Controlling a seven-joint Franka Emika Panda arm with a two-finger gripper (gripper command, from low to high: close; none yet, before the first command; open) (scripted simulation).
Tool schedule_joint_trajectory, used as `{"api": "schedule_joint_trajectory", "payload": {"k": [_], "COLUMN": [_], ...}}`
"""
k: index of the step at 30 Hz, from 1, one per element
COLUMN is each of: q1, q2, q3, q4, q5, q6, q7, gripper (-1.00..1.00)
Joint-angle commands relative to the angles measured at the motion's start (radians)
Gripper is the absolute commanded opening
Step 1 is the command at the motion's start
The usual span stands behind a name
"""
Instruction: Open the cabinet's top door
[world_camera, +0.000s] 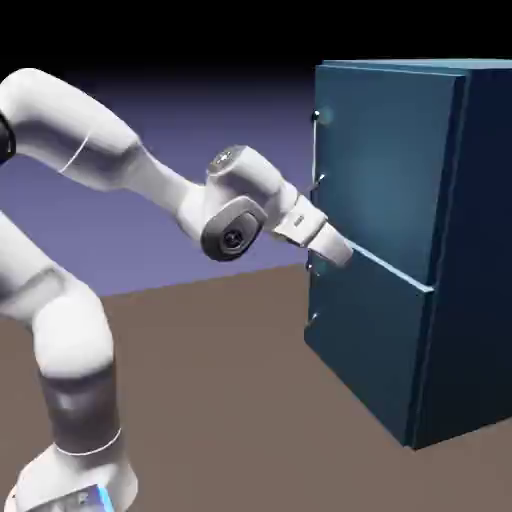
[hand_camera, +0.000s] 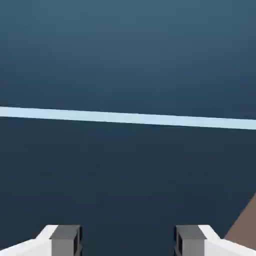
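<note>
The cabinet (world_camera: 400, 250) stands on the brown table (world_camera: 220, 400) toward its right side, a tall dark teal-blue box with its front turned toward the arm. The top door (world_camera: 385, 165) is the larger upper panel; it looks flush with the cabinet's front, and a pale seam (hand_camera: 125, 118) marks the line where it meets the shorter lower panel (world_camera: 365, 345). Small silver handles (world_camera: 320, 180) sit along the left edge of the front, one upright bar on the top door, another on the lower panel; they are too small to read in detail. The gripper (world_camera: 345, 255) points at the front right by that seam, close to the door's lower left corner, below its handle. From the hand view its two grey fingertips (hand_camera: 65, 239) stand well apart with nothing between them, only blue panel ahead and a sliver of table at the lower right. Whether the tips touch the panel I cannot tell. The white arm (world_camera: 120, 160) reaches in from the left
</note>
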Motion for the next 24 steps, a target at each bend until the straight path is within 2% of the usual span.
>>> {"api": "schedule_joint_trajectory", "payload": {"k": [1,24], "q1": [-0.02,-0.473], "q2": [-0.014,-0.341], "q3": [0.025,0.609], "q4": [0.012,0.277], "q5": [0.044,1.044], "q6": [0.0,0.009], "q7": [0.042,1.017], "gripper": [0.0,0.0]}}
